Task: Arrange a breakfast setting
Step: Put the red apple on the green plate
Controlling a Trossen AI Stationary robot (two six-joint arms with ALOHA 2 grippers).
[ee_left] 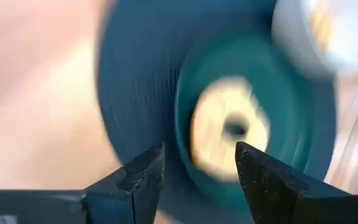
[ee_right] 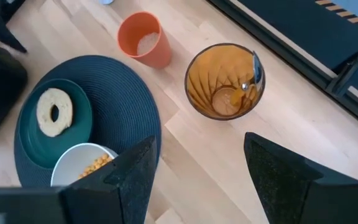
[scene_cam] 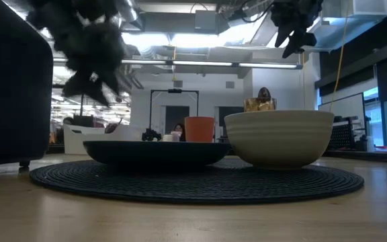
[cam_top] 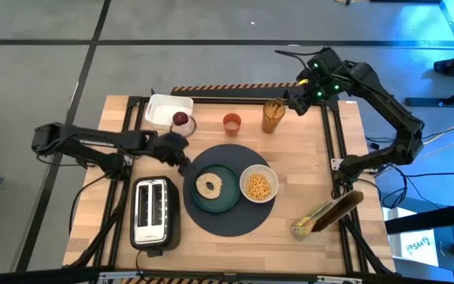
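The round dark-grey mat (cam_top: pixel 231 213) lies on the table's middle. On it stand the teal plate (cam_top: pixel 225 197), with the ring-shaped bagel (cam_top: pixel 208 186) lying flat on it, and the white bowl (cam_top: pixel 258 185) holding yellow cereal. The small orange cup (cam_top: pixel 232 123) stands beyond the mat. The metal spoon (ee_right: pixel 255 71) leans inside an amber glass (cam_top: pixel 273 117). The dark red fruit (cam_top: pixel 181 120) lies at a white tray's right corner. My left gripper (ee_left: pixel 199 165) is open and empty, above the mat's left edge, facing the bagel (ee_left: pixel 229 127). My right gripper (ee_right: pixel 197 155) is open and empty, high above the glass (ee_right: pixel 225 81).
A toaster (cam_top: pixel 154 211) stands at the near left beside the mat. The white tray (cam_top: pixel 164 106) is at the far left. A bag (cam_top: pixel 325 214) lies at the near right. Bare wood shows between the cup, the glass and the mat's far right.
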